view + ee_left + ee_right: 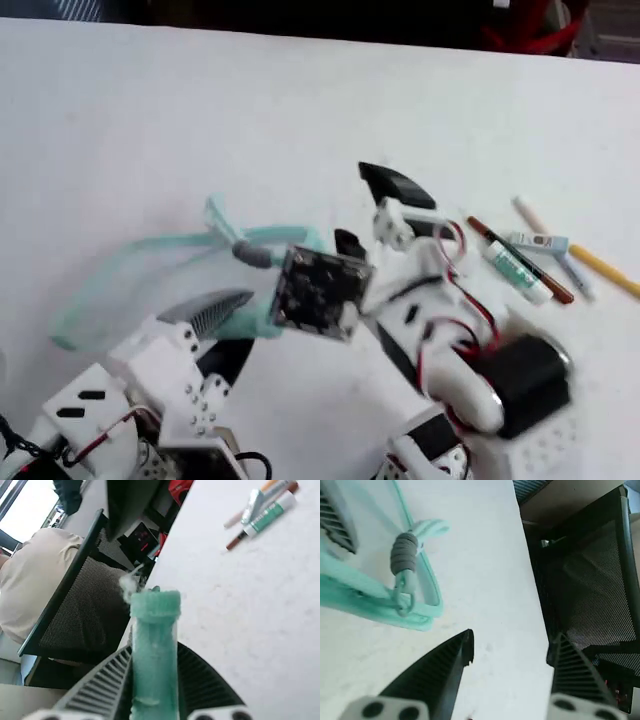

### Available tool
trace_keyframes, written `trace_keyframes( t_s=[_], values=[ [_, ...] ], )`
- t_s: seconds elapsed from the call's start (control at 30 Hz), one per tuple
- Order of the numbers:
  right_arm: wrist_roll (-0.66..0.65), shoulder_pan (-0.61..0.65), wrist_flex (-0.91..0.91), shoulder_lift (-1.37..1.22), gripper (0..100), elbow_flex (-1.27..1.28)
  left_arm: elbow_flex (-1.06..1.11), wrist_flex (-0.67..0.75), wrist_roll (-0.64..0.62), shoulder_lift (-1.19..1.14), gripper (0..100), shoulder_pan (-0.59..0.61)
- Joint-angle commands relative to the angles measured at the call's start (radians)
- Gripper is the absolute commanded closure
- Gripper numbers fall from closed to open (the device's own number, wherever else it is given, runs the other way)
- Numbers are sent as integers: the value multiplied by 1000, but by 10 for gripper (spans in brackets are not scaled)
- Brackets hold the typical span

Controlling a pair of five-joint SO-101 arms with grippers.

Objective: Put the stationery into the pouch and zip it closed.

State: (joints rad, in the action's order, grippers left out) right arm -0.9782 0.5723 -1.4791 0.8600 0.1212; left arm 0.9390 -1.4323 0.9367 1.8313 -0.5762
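A clear pouch (140, 275) with mint-green trim lies left of the table's middle, its grey zipper pull (252, 254) at its right end. My left gripper (224, 332) is shut on the pouch's near green edge (154, 645). My right gripper (372, 213) stands open just right of the zipper pull (403, 553), with nothing between its fingers (444, 671). The stationery (530, 258) lies loose on the table at the right: a brown pen, a white-and-green marker (267, 514), a yellow pencil (606, 270) and other pens.
The table's far edge runs close behind the pouch in the wrist views, with black mesh chairs (85, 605) beyond it. Bare white tabletop (300, 110) stretches across the back.
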Motion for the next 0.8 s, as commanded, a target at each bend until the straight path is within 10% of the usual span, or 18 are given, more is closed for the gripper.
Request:
trace_keyframes(
  t_s=[0.0, 0.37, 0.77],
  values=[
    [152, 12, 93, 16, 762, -3, -21, -54, 126, -5, 978, -5],
    [703, 13, 105, -136, 762, -32, 423, 212, 310, -2, 976, 70],
    [810, 10, 12, -625, 763, -265, 756, 526, 239, -5, 946, 54]
  ],
)
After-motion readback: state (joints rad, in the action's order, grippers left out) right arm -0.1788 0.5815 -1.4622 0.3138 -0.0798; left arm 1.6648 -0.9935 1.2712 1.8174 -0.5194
